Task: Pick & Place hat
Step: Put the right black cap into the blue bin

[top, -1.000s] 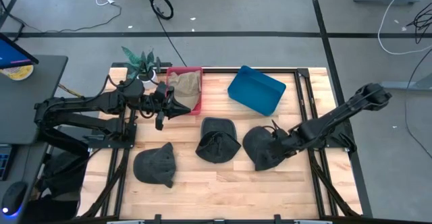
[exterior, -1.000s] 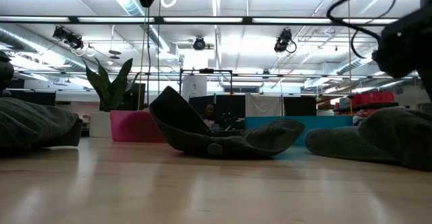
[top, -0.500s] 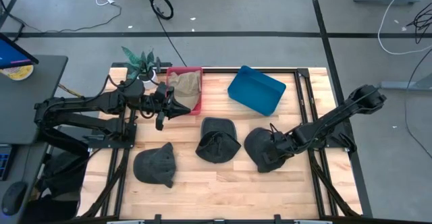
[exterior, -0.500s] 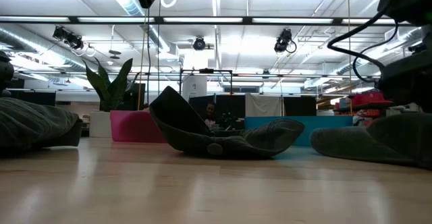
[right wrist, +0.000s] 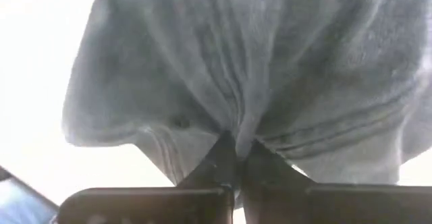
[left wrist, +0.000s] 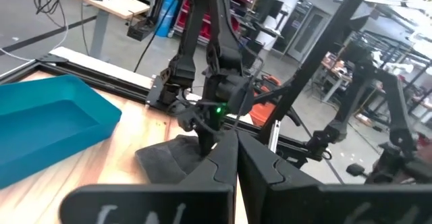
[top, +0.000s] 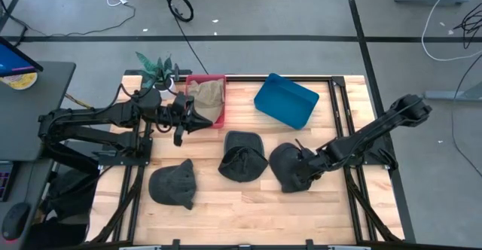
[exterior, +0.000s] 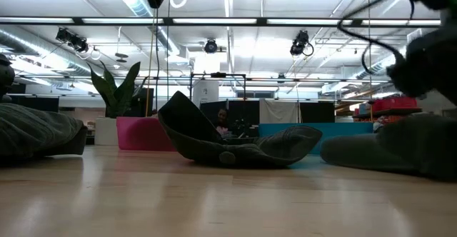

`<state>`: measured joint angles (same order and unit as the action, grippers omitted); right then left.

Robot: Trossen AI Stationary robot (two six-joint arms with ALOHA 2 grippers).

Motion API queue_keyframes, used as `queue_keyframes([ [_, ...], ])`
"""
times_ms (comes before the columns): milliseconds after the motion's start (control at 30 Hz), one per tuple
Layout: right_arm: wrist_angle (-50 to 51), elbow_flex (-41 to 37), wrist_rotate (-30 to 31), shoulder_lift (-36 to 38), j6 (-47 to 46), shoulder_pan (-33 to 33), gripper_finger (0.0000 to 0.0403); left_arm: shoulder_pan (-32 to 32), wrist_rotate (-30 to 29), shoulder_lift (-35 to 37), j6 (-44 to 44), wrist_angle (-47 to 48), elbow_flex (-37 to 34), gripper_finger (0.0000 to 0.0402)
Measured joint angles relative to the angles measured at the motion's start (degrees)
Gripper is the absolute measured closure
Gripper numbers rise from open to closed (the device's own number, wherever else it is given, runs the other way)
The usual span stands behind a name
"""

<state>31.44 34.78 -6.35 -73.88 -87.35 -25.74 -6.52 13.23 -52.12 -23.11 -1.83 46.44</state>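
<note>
The right gripper [top: 304, 165] pinched a fold of the dark hat [top: 285, 166], which lay on the table [top: 248, 205] just right of the middle hat [top: 242, 157]. The left gripper [top: 202, 122], fingers pressed together, hung beside the pink bin [top: 221, 99], left of that middle hat

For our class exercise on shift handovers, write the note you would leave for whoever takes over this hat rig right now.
Right claw: shut on the rightmost dark grey fabric hat, pinching a fold of cloth; the hat is at the table's right.
Left claw: shut, empty, beside the pink rectangular bin.
Things: a tan cloth hat lies in the pink bin; the blue plastic bin looks empty. Two more dark grey hats on the wooden table: middle and front left.
Done: one hat binned, one gripped.
Left: carry the gripped hat to a bin, then the other two.
</note>
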Motion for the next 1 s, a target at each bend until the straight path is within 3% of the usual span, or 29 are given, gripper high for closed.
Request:
queue_keyframes([
  [500,18.8,21.5,3.9,4.6,14.2,1.0,0.0402,0.0,-0.1,0.0,4.9,-0.2,0.0,0.039],
  [733,9.5,31.0,9.0,6.3,23.9,5.2,0.0403,0.0,-0.5,0.0,6.2,-0.8,0.0,0.0389],
  [1000,-11.8,38.5,11.7,8.1,35.9,11.2,0.0403,0.0,-0.5,0.0,6.3,-1.4,0.0,0.0389],
])
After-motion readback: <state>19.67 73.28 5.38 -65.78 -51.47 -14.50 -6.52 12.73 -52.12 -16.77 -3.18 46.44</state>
